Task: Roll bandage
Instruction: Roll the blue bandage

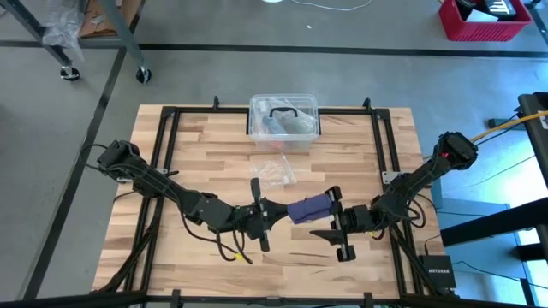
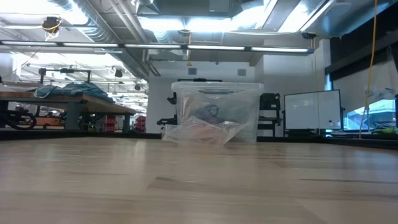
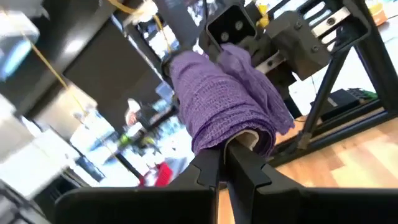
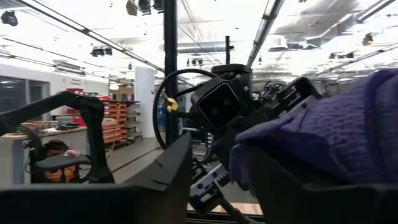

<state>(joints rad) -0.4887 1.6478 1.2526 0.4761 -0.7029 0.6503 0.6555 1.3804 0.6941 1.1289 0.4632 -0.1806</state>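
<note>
The bandage point(image 1: 309, 208) hangs in the air above the front middle of the wooden table point(image 1: 205, 145), already wound into a short, fat purple roll with a loose fold draped over its top. Its long axis runs across the table from one arm to the other, so each gripper meets an end of the roll. The left gripper point(image 1: 276, 210) has its fingers pressed tight together on the roll's near end, pinching the pale core where the fabric curls round it, as the left wrist view shows point(image 3: 230, 134). The right gripper point(image 1: 336, 211) sits at the opposite end with its fingers parted; in the right wrist view the roll point(image 4: 336, 134) lies against one finger while the gap between the two stands bare, so I judge it is not gripping. Both arms reach inward high over the table, forearms nearly in line, wrists facing each other. Behind them lie a crinkled plastic wrapper point(image 1: 274, 170) and a clear box point(image 1: 284, 118).
</note>
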